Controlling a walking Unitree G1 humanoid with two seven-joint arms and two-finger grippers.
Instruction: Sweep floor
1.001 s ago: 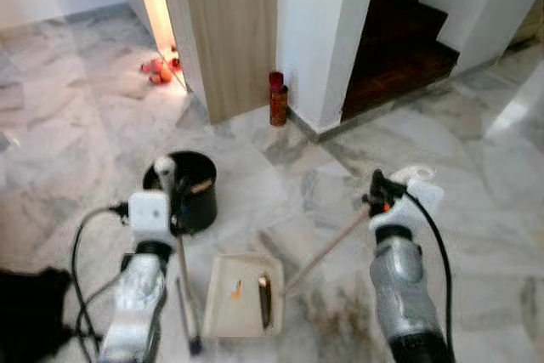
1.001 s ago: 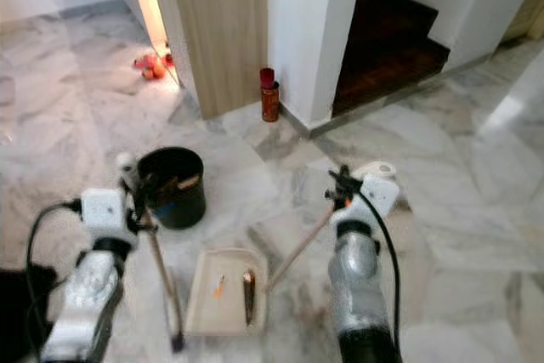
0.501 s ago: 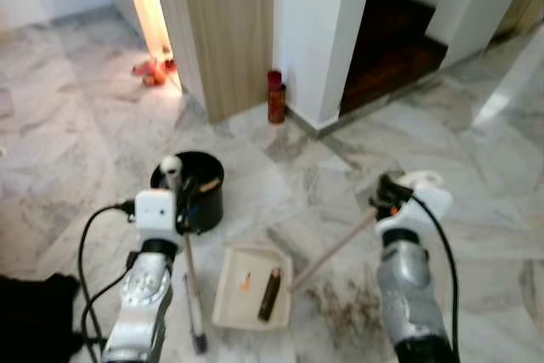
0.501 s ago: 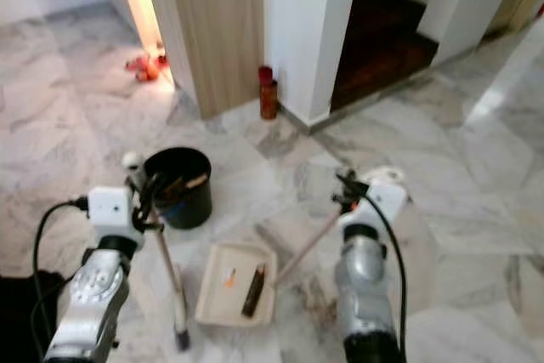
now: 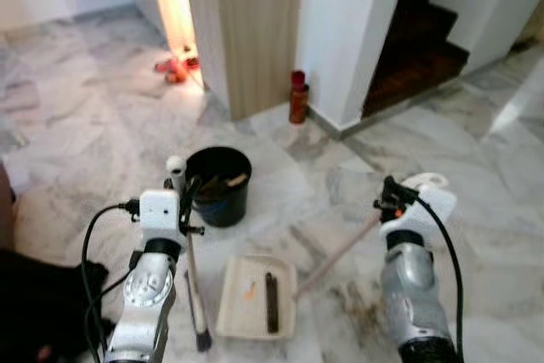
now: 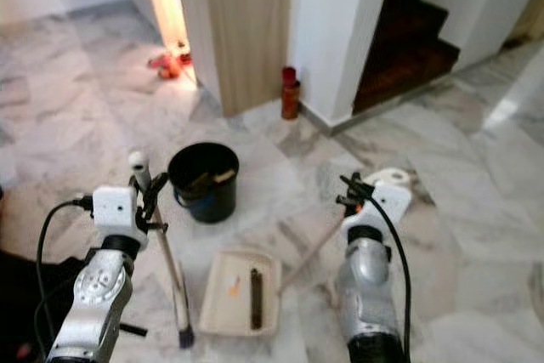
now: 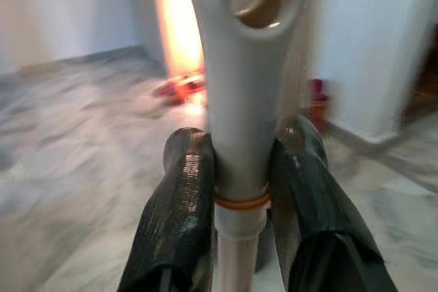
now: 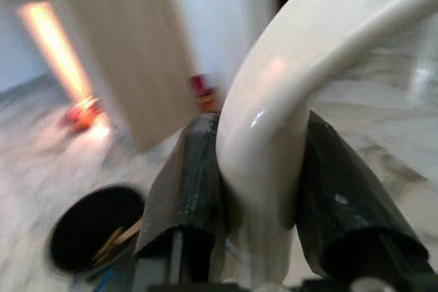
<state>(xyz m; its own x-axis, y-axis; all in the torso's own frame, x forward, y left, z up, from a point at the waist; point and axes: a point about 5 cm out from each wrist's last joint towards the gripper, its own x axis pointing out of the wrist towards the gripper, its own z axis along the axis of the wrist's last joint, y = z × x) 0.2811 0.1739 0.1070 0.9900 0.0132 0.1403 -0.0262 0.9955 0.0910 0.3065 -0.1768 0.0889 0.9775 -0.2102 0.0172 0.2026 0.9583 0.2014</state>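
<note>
My left gripper (image 5: pixel 185 203) is shut on the white broom handle (image 7: pixel 236 100), one black finger (image 7: pixel 181 210) on each side. The pole runs down to the small brush (image 5: pixel 204 342) on the marble floor. My right gripper (image 5: pixel 391 199) is shut on the curved white top of the dustpan handle (image 8: pixel 274 135). Its tan pole (image 5: pixel 340 252) slants down to the cream dustpan (image 5: pixel 229 295), which lies flat between my arms. A dark stick (image 5: pixel 270 302) and a small orange scrap (image 5: pixel 250 292) lie in the pan.
A black bucket (image 5: pixel 219 184) holding some rubbish stands just beyond the dustpan. A red canister (image 5: pixel 297 98) stands at the foot of the wooden panel and white wall. Red objects (image 5: pixel 174 70) lie by the lit doorway. Dark stairs (image 5: pixel 416 48) rise at the back right. A black shape (image 5: pixel 42 312) sits at my lower left.
The whole view has shifted, so the camera moved. Both grippers keep their hold. The dark stick in the pan lay tilted half a second ago and now lies straight.
</note>
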